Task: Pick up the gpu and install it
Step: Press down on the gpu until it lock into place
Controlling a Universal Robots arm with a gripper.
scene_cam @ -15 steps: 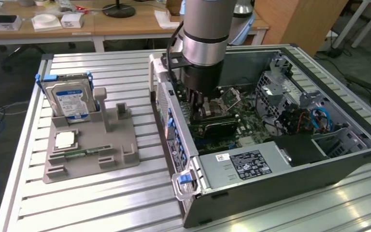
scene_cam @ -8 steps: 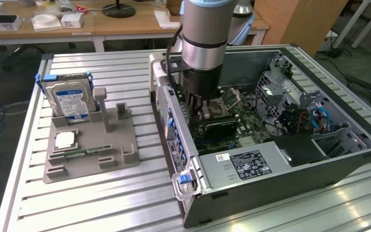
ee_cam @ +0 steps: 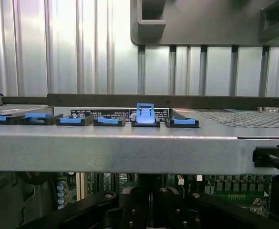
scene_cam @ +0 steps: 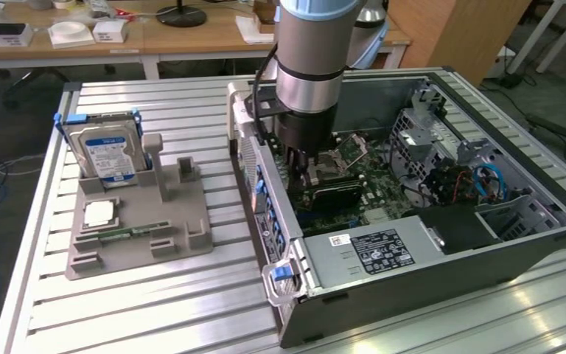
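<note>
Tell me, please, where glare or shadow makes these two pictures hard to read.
Exterior view: glare streaks the ribbed metal table near the front, and the arm shades the computer case interior beneath it. Wrist view: the table slats wash out bright, one blue clip glows, and the gripper sits dark.

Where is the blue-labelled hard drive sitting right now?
The hard drive stands upright at the far end of the grey holder on the exterior view's left, apart from the open computer case.

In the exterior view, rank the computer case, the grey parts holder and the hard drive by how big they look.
1. Computer case
2. Grey parts holder
3. Hard drive, standing upright in the holder
</note>
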